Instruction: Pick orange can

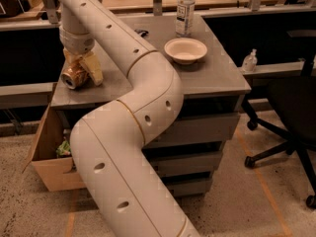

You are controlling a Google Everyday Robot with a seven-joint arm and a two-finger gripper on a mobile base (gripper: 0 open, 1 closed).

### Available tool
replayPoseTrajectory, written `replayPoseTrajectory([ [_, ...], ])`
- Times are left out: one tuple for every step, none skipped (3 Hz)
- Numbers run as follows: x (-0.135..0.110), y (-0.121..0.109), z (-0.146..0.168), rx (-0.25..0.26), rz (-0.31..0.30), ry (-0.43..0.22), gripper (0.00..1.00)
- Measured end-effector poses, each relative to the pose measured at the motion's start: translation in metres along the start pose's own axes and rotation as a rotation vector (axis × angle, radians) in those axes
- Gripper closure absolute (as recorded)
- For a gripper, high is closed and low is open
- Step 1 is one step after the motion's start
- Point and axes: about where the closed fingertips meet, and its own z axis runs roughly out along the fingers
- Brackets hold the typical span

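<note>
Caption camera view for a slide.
Gripper at the orange can near the cabinet top's left edge; white bowl and clear bottle farther right.

Arm [128,147] bent in S-curve, extended from bottom centre to upper left. Wrist [76,36] turned downward. Gripper [82,74] pointed down, held at left of view, directly below wrist.

A clear plastic bottle with a white label [185,11] stands just behind a shallow cream bowl [185,50] on the grey drawer cabinet's top [217,78]. An open brown cardboard box [47,157] sits on the floor beside the cabinet, and a black wheeled office chair [291,112] stands on the other side.
</note>
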Motion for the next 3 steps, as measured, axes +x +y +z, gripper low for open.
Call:
replayPoseTrajectory([
  [0.000, 0.000, -0.001, 0.000, 0.000, 0.000, 0.99],
  [0.002, 0.000, -0.055, 0.121, 0.064, -0.019, 1.00],
  [-0.002, 0.012, -0.140, 0.244, 0.151, -0.008, 1.00],
])
